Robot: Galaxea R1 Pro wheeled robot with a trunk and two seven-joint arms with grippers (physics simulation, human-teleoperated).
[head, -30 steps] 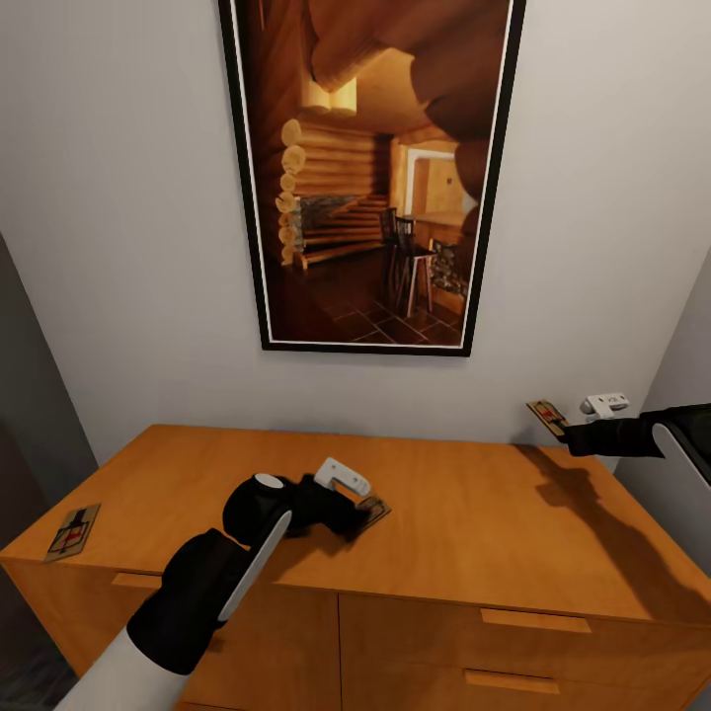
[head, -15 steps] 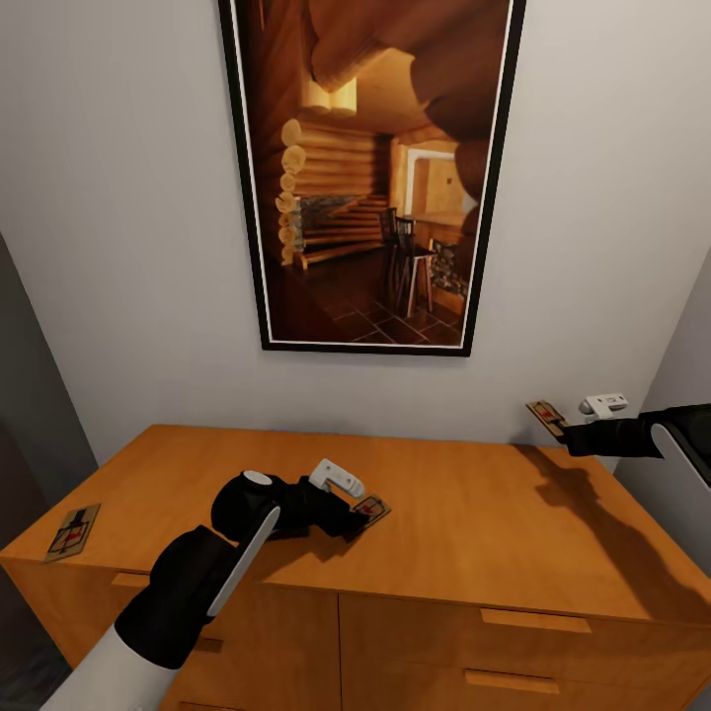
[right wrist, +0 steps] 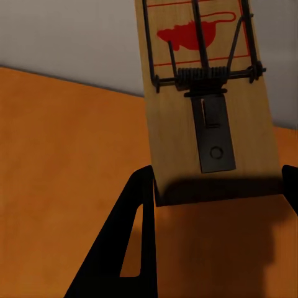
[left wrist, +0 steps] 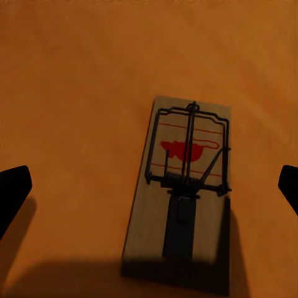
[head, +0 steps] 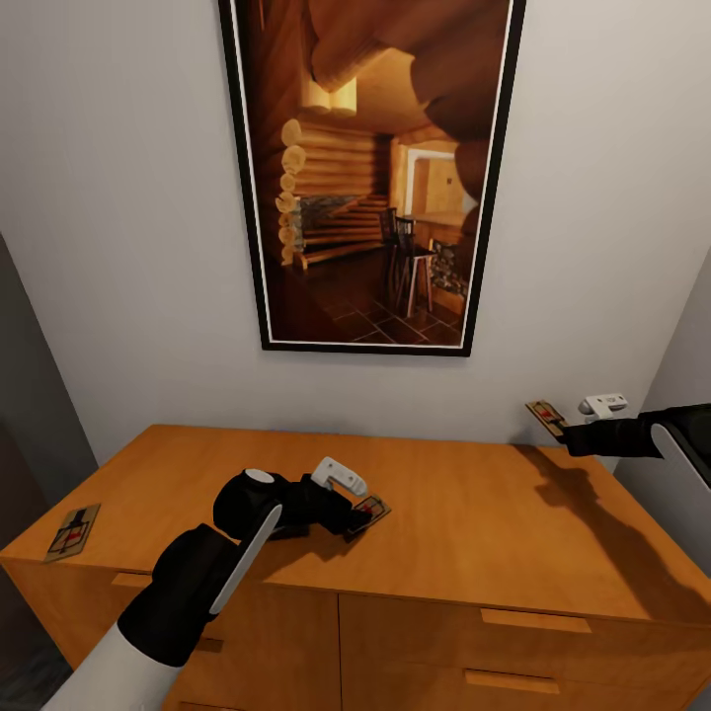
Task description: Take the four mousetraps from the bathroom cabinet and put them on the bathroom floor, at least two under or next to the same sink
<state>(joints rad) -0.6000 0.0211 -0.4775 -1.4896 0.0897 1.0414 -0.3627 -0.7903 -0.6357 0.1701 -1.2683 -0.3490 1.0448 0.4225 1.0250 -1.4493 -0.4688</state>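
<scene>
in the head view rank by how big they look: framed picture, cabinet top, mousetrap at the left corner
1. cabinet top, about level with
2. framed picture; too close to split, and nearness skews it
3. mousetrap at the left corner, far smallest

Cabinet (head: 464,523) stands against the wall, framed picture (head: 370,173) hanging above it; one mousetrap (head: 73,530) lies on the top at its left front corner; second mousetrap (head: 369,512) mid-top between the left gripper (head: 357,506) fingers; third mousetrap (head: 546,417) held in the right gripper (head: 573,423) above the right rear edge.

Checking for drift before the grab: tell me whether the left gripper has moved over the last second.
Yes. The left gripper has drawn back slightly toward the cabinet top's front-left, uncovering more of the mousetrap.
</scene>
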